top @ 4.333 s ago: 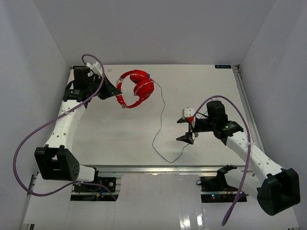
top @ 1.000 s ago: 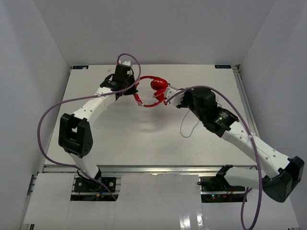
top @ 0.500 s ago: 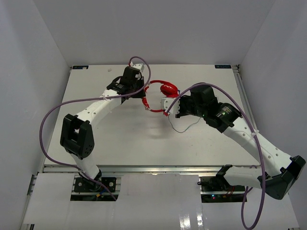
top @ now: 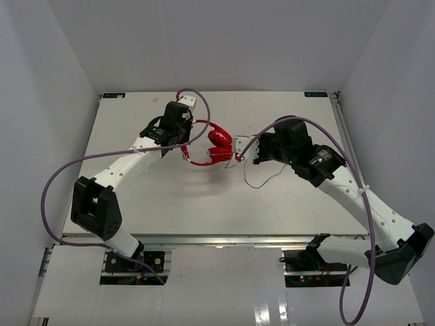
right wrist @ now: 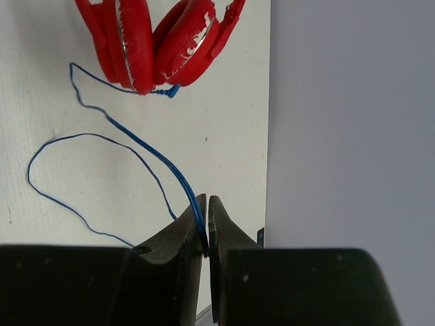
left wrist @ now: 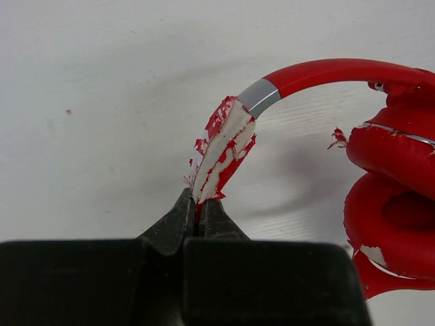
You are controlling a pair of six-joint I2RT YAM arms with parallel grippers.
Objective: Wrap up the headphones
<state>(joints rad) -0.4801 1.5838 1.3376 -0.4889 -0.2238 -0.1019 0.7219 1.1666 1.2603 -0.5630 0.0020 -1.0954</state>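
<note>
The red headphones (top: 212,144) hang just above the table's middle. My left gripper (top: 186,140) is shut on the worn red-and-white headband (left wrist: 228,142); its fingertips (left wrist: 202,205) pinch the band's padding. The ear cups (left wrist: 391,197) lie folded together to the right. My right gripper (top: 237,151) is just right of the ear cups (right wrist: 153,41) and shut on the thin blue cable (right wrist: 139,141), which runs between its fingertips (right wrist: 206,224). The cable leaves the cups at a blue plug (right wrist: 170,91) and a slack loop (top: 262,180) lies on the table.
The white table (top: 136,197) is boxed in by white walls on three sides. Its right edge (right wrist: 268,136) and the grey wall (right wrist: 353,102) show in the right wrist view. Thick purple robot cables (top: 61,176) arc beside both arms.
Both arms have shifted together: the headphones swung right, then came back left and nearer to me. The right gripper rose and shut on the cable, whose slack loop moved under it.
</note>
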